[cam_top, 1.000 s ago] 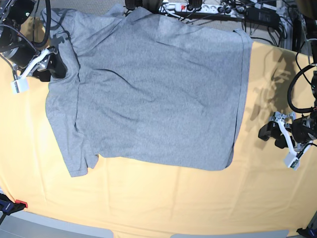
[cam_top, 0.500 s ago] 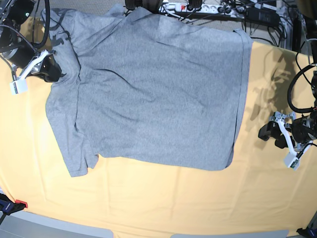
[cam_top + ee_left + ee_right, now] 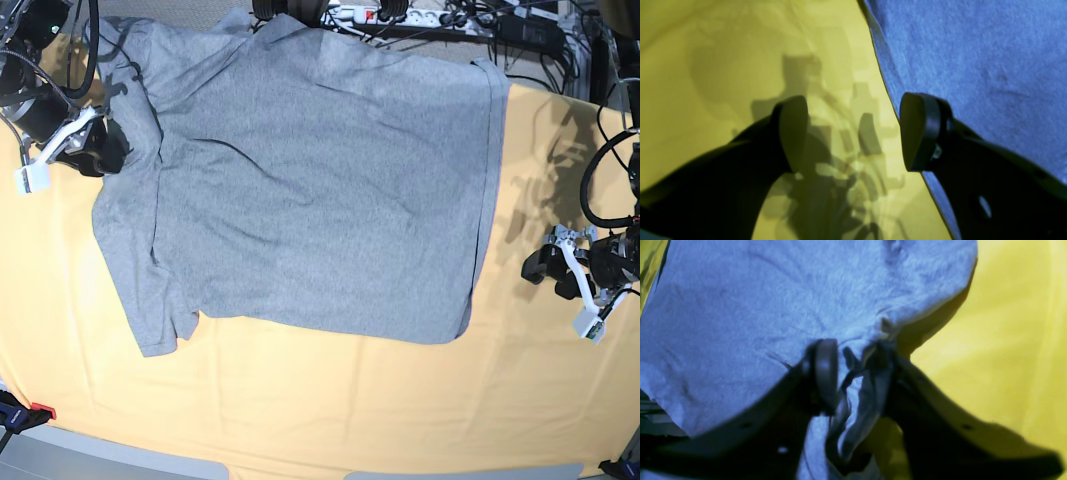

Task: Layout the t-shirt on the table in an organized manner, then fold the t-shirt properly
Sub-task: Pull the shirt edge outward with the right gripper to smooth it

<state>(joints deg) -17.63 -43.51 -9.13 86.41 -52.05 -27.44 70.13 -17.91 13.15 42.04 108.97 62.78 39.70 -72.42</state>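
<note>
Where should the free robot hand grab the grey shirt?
Probably the t-shirt's straight hem edge, coming in from the bare table side. The open left gripper already hovers right beside it, and that edge lies flat, so one finger could slide under it.

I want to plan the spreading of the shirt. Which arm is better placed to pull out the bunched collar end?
The right. The right gripper has a fold of the t-shirt between its fingers there; the left gripper hangs open beside the hem.
</note>
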